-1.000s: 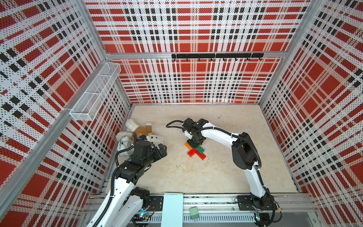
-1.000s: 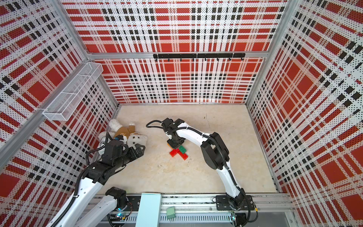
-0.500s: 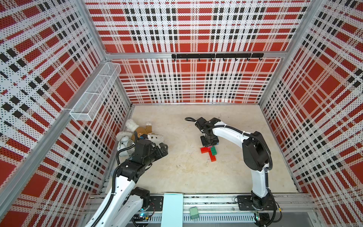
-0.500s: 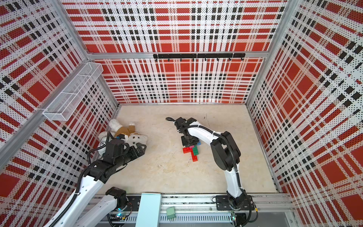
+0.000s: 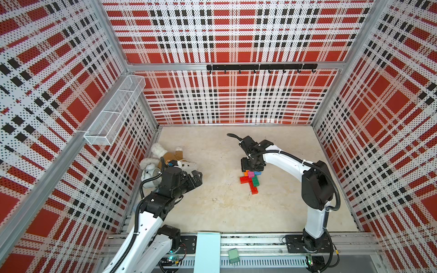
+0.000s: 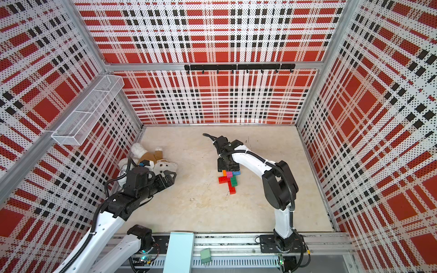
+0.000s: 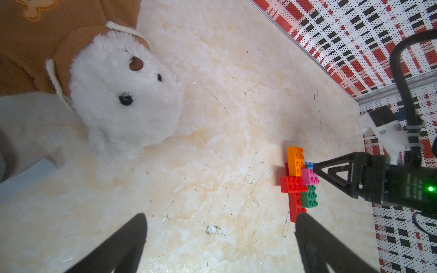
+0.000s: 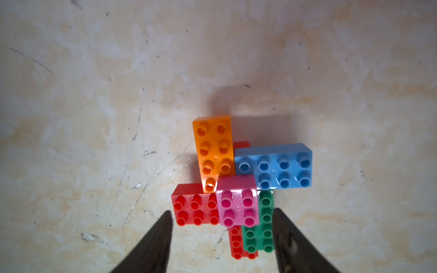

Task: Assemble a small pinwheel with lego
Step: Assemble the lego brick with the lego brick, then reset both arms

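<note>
Right jaws, spread apart, flank the pinwheel (image 8: 237,203).

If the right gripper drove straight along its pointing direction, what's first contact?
The pinwheel: the open right gripper points down at it, pink centre between the fingers. Which brick first is unclear.

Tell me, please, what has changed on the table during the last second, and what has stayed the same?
The right claw moved the pinwheel a little toward the robot's right side, then opened and let it go; its jaws now stand apart on either side of the bricks. The left claw, open, the teddy bear and the alarm clock stayed where they were.
</note>
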